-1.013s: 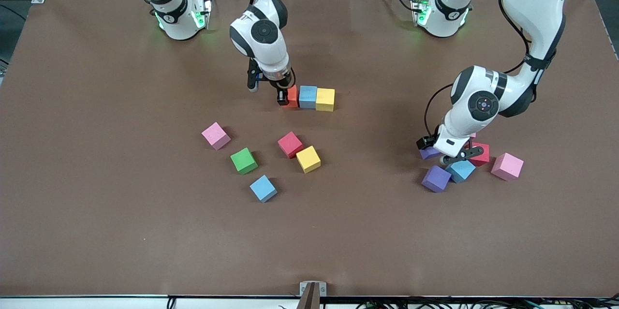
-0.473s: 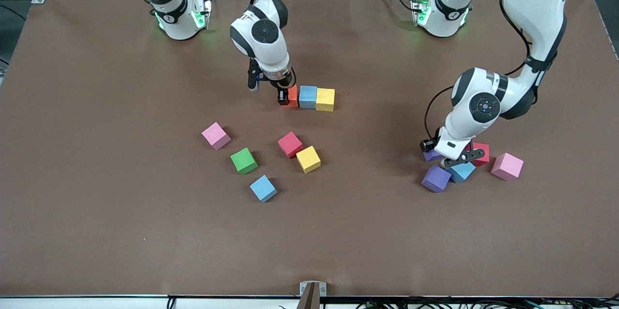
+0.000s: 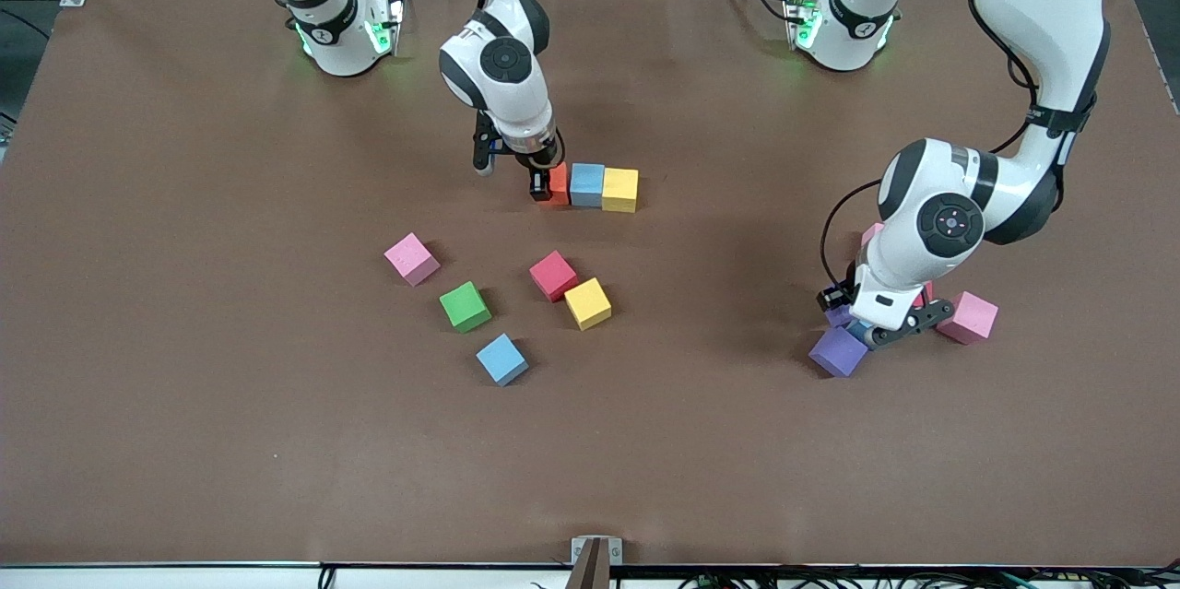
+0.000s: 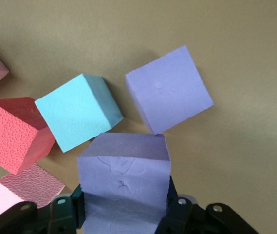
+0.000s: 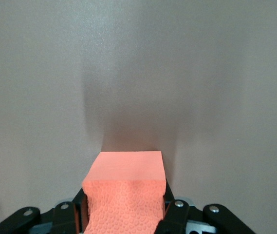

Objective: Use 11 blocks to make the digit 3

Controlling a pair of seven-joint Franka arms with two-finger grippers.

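Foam cubes are my whole job now. My left gripper [image 4: 123, 214] has closed on a matte purple foam cube [image 4: 124, 180] and holds it over the cluster at the left arm's end of the table: a second purple cube [image 4: 169, 96], a light blue cube [image 4: 78, 112], a red cube [image 4: 12, 132] and a pink cube [image 4: 21, 191], which looks to lie just under my fingers. To carry cleanly I should rise straight up before swinging across.

My right gripper [image 3: 544, 183] is clamped on the orange foam cube [image 3: 558, 182], set on the brown table [image 3: 184, 441] touching the blue cube [image 3: 586, 183] beside the yellow cube [image 3: 620, 189], the digit's first row. No containers are present.
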